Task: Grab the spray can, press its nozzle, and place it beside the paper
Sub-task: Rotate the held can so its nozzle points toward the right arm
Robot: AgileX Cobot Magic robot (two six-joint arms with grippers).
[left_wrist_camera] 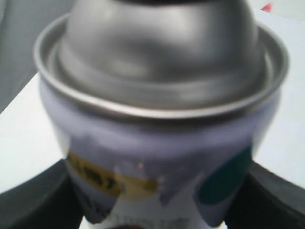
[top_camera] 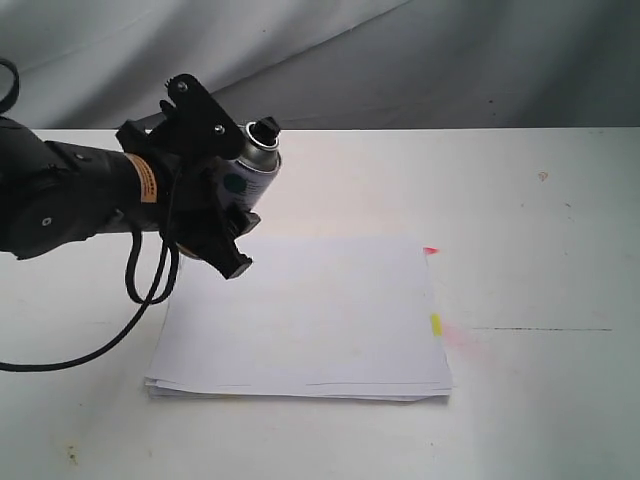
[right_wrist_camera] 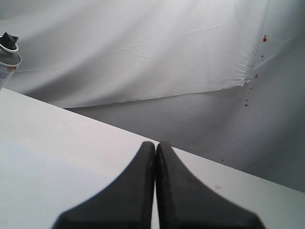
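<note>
My left tool is clamped on the spray can, one black finger on each side of its white label. The can is tilted, its silver top leaning toward the right side of the exterior view, with the black nozzle bare at the top and nothing pressing on it. The can's base is hidden behind my tool, so I cannot tell whether it is clear of the counter.

From my left wrist the can fills nearly the whole picture, blurred: silver dome and rim, then a label with a teal dot and a yellow patch. My fingers show dark at both lower corners.

The can sits over the far left corner of the paper, a flat white stack on the counter with a pink tab and a yellow tab along its right edge. A black cable loops down from my left arm.

My right tool is closed and holds nothing, its two fingers pressed together above the counter. From there the can and its nozzle show well apart from it, against a grey cloth.
</note>
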